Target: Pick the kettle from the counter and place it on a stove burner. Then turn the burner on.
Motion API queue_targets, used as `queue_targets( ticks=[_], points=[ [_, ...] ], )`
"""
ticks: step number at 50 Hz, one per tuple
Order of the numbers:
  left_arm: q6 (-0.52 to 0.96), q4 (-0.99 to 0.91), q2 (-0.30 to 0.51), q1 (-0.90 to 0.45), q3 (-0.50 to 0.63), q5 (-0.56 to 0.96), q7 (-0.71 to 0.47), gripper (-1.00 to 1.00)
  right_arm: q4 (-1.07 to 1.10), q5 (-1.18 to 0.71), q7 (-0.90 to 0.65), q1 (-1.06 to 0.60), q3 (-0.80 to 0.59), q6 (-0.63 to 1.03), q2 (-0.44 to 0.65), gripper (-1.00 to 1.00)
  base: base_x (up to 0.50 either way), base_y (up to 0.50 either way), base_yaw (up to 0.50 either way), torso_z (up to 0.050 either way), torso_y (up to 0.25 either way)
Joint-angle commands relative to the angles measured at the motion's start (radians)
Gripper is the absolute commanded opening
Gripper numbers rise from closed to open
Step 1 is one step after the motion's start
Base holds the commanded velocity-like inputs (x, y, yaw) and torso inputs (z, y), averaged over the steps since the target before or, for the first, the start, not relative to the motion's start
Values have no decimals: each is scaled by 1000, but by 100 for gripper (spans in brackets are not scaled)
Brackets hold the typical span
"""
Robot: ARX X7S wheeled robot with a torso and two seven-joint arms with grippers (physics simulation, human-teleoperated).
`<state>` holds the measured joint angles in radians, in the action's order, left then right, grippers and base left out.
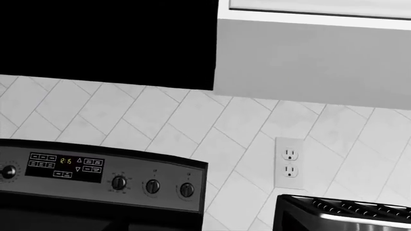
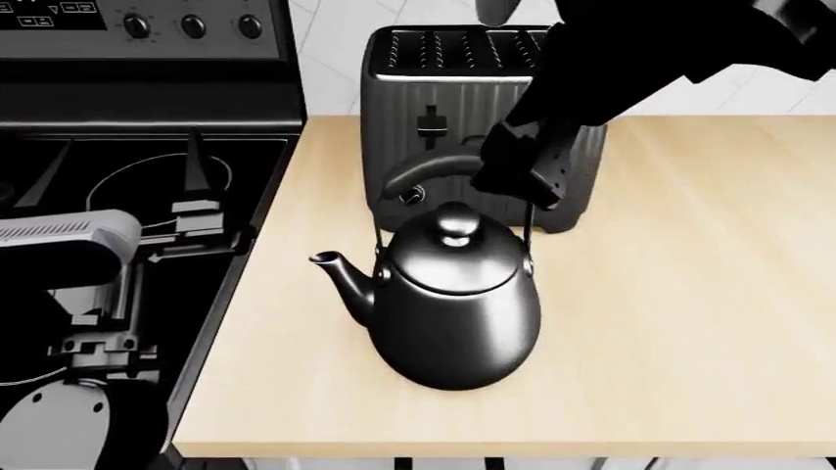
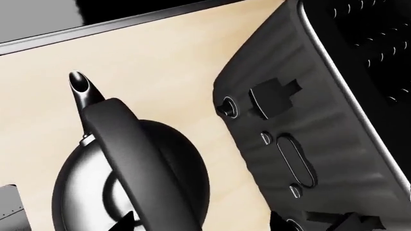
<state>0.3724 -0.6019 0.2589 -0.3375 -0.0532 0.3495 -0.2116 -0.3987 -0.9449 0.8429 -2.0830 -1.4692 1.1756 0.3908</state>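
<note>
The kettle [image 2: 455, 299] is sitting on the bench [image 2: 679, 294] just in front of the toaster [image 2: 457, 88], spout pointing toward the stove. The right hand [image 2: 523, 174] is hanging over the handle's toaster-side end, its fingers seemingly spread. The left hand [image 2: 196, 230], parked over the cooktop [image 2: 78, 166], is farther off; whether it is spread or pressed together, I cannot tell.

Kettle [image 2: 457, 308]: glossy dark chrome, upright on beige bench [image 2: 706, 323], spout toward cooktop. Stove burner [image 2: 137, 186]: white ring, bare.

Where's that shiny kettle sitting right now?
In the head view, the kettle stands on the beige counter, just in front of the black toaster, right of the cooktop.
</note>
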Motion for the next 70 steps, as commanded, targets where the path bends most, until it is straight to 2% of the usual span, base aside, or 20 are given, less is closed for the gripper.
queue_targets(
  ticks=[1, 5, 6, 19, 39, 60, 70],
  points=[
    [-6, -2, 4, 7, -1, 7, -6, 100, 12, -6, 3, 35, 1, -20, -9, 100, 0, 0, 0, 0, 0],
    [-10, 1, 5, 11, -1, 8, -7, 100, 65, 7, -4, 53, -14, -42, 8, 100, 0, 0, 0, 0, 0],
    [-10, 0, 5, 11, -1, 8, -8, 100, 74, 12, -6, 57, -19, -47, 11, -100, 0, 0, 0, 0, 0],
    [-19, 4, 9, 16, 0, 11, -13, 100, 99, 20, -22, 60, -25, -47, 20, -100, 0, 0, 0, 0, 0],
    [-25, 7, 13, 14, 1, 20, -24, 100, 195, 12, -190, 9, 133, -125, 72, -100, 0, 0, 0, 0, 0],
    [-12, -10, 26, 6, -7, 31, -45, 100, 200, -10, -226, 10, 186, -131, 84, -100, 0, 0, 0, 0, 1],
    [-15, -13, 31, 6, -13, 35, -53, 100, 213, 18, -229, 17, 179, -166, 87, -100, 105, 482, 0, 2, 2]
  ],
)
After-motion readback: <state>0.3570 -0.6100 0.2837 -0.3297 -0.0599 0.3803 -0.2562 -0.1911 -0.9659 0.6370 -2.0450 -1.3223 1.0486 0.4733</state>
